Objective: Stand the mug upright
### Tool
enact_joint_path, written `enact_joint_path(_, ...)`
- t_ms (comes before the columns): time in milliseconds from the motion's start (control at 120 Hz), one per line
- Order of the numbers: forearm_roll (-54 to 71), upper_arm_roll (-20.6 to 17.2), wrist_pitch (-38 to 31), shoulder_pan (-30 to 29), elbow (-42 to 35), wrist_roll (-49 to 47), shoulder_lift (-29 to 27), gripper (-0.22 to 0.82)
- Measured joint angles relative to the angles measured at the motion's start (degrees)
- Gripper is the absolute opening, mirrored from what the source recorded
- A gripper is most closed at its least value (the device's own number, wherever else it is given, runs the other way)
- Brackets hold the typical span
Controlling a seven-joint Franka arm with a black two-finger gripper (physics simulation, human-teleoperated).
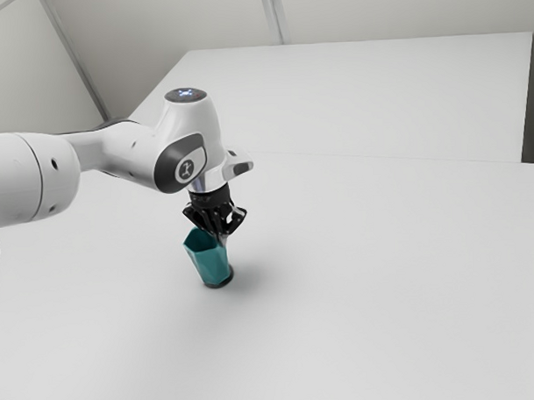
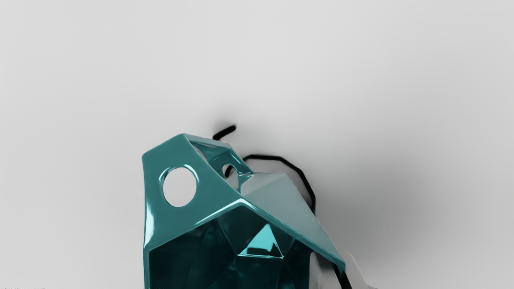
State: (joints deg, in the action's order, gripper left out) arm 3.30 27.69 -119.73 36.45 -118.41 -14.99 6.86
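1. The teal mug (image 1: 213,259) is leaning on the table (image 1: 384,292), its base meeting the tabletop and its mouth tipping toward the exterior view's left.
2. The black gripper (image 1: 222,237) is hanging right at the mug's rim, crowding the space above it; I am not able to tell whether it is grasping the mug or standing released.
3. The white arm (image 1: 116,153) is reaching in from the exterior view's left, with a pale wall (image 1: 156,33) rising behind the table.
4. The wrist view is revealing a round hole through a flat teal part, and the mug's faceted, dark interior. The exterior view is giving the mug's outer side and its lean.
5. A round emblem (image 1: 186,170) is marking the arm's dark panel; bluish marks (image 1: 186,93) are glowing on top, both staying too small for reading.
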Motion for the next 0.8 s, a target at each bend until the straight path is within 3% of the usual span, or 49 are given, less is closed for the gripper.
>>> enact_joint_path(250, -0.02, 0.00, 0.15, -0.01, -0.28, -0.81, -0.22, -0.16)
enact_joint_path(550, -0.21, -0.20, 2.41, -0.01, -0.23, -1.11, -1.72, 0.33)
enact_joint_path(717, -0.19, -0.96, 4.94, -0.17, 0.64, -1.17, -5.37, 0.48)
enact_joint_path(800, -0.11, -2.06, 7.54, -0.99, 4.67, -1.08, -6.00, 0.52)
